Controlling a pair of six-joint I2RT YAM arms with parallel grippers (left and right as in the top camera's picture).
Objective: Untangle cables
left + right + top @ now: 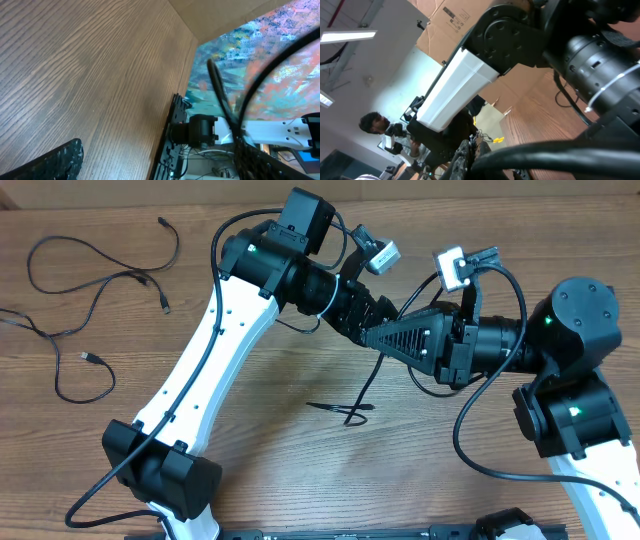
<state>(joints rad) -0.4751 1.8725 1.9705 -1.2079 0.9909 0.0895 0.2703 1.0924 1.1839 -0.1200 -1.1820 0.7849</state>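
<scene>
A thin black cable [365,385] rises from a small loop on the table [250,440] up to the tip of my right gripper [368,336], which is shut on it. In the right wrist view the right gripper [472,150] shows its two fingers pressed together, and the cable there is hidden. My left gripper [375,315] hangs below and behind that tip, its fingers spread wide. In the left wrist view the left gripper [157,147] is open with nothing between its fingers. The thin cable [220,92] crosses close to its right finger [250,160].
Several other loose black cables [100,280] with small plug ends [90,357] lie spread over the far left of the table. Both arms cross over the table's middle. The right arm's thick cable [465,440] loops near its base.
</scene>
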